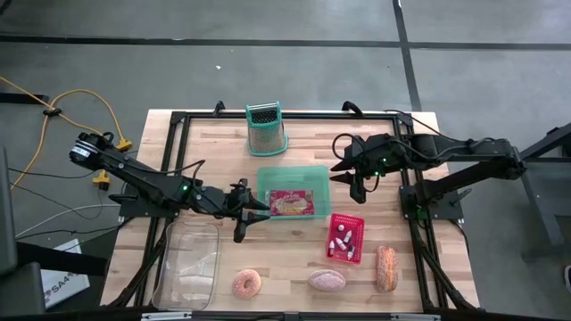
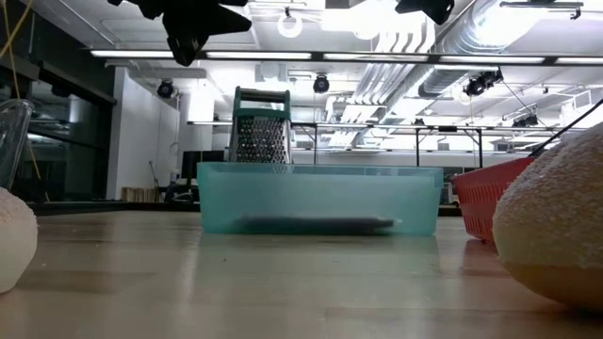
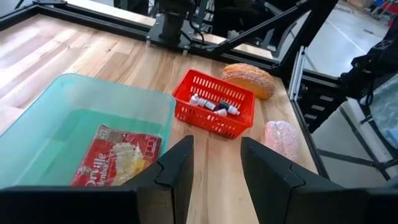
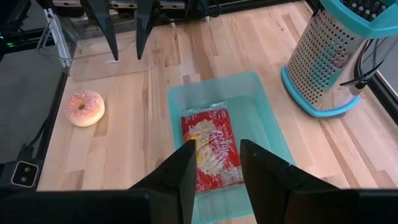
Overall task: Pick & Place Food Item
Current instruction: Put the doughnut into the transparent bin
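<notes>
Popcorn bag (image 1: 289,203) inside teal bin (image 1: 264,178); label readable only wrist views.

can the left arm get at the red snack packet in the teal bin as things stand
Probably yes. The left gripper hovers open just beside the teal bin, and the red snack packet lies flat and uncovered inside, so nothing blocks a drop from above; the right gripper waits at the bin's far side.

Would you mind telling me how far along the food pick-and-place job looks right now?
Done: a red snack packet lies in the teal bin. In hand: nothing; the left gripper and right gripper hover open beside the bin. Left: possibly the donut and two pastries, all on the table.
</notes>
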{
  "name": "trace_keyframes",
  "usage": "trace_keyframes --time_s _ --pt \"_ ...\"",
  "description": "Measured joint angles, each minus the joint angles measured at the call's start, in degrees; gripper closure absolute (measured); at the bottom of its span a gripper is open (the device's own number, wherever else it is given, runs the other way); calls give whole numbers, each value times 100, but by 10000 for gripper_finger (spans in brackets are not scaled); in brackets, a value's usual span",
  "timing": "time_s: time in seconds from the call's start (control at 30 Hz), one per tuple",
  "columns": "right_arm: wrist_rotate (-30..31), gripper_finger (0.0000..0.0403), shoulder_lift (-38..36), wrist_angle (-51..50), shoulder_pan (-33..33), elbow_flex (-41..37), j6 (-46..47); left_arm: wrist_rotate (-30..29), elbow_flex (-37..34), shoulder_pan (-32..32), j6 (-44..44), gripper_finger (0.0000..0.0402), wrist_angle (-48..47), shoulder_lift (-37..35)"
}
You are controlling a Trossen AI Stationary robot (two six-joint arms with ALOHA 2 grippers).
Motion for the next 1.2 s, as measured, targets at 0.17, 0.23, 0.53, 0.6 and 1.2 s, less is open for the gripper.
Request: trace_keyframes --time_s 0.17,0.23,0.53,0.6,1.2 --pt "0 291 0 1 0 0 0 0 0 50 6 274 0 0" --pt "0 291 0 0 -2 0 0 0 0 80 11 274 4 0" --pt "-2 291 0 1 0 0 0 -12 0 0 60 274 -221 0" --pt "-4 291 0 0 0 0 0 -13 40 -46 52 274 -424 0" --pt "-3 291 0 0 -1 0 0 -13 1584 -539 -155 274 -3647 -2"
